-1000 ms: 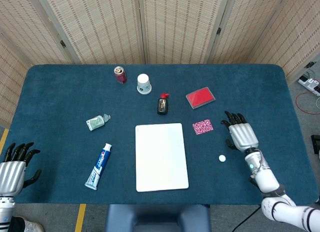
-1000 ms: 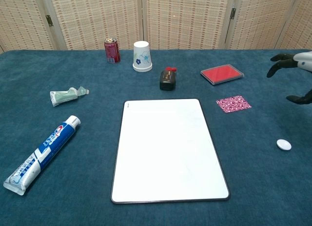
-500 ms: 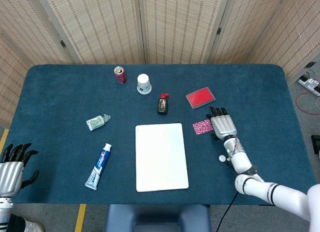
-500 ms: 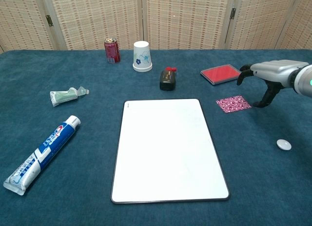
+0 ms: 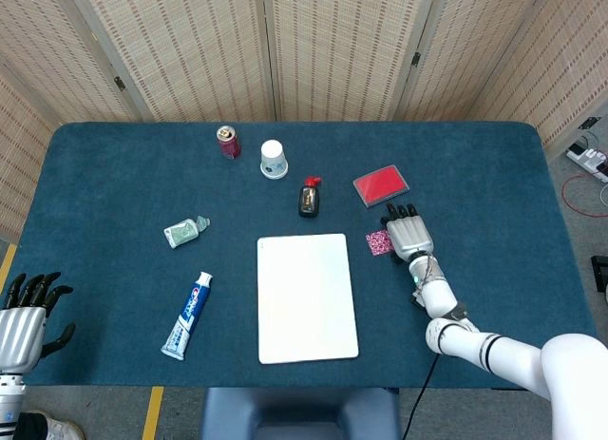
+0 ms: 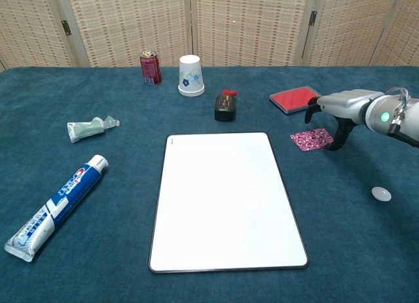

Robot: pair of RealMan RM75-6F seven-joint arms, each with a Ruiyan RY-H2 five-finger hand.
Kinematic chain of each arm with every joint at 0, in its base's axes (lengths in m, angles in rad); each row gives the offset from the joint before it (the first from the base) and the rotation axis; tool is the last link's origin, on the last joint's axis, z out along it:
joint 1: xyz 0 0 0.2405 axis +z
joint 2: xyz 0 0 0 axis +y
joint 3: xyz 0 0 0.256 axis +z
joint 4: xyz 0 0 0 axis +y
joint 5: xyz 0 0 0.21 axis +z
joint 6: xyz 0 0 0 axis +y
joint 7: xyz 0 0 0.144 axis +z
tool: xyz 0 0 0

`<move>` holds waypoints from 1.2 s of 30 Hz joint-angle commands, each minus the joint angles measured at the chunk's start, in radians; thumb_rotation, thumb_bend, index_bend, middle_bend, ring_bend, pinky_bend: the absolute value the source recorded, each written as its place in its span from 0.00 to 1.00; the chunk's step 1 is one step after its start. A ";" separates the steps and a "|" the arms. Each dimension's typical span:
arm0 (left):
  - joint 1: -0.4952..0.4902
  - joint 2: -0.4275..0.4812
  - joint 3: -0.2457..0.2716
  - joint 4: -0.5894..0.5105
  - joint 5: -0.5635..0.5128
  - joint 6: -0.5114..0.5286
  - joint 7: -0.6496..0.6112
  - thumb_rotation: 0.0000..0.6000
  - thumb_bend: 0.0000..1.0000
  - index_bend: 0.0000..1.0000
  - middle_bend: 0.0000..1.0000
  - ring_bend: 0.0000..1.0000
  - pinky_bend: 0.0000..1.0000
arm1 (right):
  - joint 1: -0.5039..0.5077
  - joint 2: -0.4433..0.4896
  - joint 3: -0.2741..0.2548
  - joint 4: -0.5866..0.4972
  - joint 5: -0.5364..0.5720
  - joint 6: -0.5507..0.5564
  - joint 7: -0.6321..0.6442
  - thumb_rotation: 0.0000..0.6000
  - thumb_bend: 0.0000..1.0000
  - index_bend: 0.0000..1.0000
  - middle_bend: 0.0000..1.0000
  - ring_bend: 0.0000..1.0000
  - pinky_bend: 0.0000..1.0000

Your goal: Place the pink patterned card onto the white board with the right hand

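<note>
The pink patterned card (image 6: 310, 139) lies flat on the blue cloth, just right of the white board (image 6: 225, 199); in the head view only the left part of the card (image 5: 377, 241) shows. My right hand (image 6: 336, 110) hovers over the card's right side, fingers spread and pointing mostly forward, holding nothing; from above the right hand (image 5: 408, 235) covers much of the card. The white board (image 5: 306, 296) lies bare in the middle of the table. My left hand (image 5: 24, 316) hangs open at the table's near left corner, above the cloth.
A red flat case (image 6: 297, 99) lies just behind the card, a black bottle with a red cap (image 6: 225, 106) to its left. A small white disc (image 6: 381, 194) lies near right. A paper cup (image 6: 190, 75), red can (image 6: 150, 67), crumpled tube (image 6: 90, 128) and toothpaste (image 6: 55, 207) stand further left.
My right hand has travelled left from the table's right side and now hangs over the pink card. The card, board and left hand have not moved.
</note>
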 commanded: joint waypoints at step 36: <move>0.011 -0.005 0.007 0.019 -0.002 -0.001 -0.018 1.00 0.34 0.32 0.17 0.14 0.00 | 0.049 -0.049 -0.059 0.068 0.068 0.007 -0.025 1.00 0.34 0.33 0.04 0.00 0.00</move>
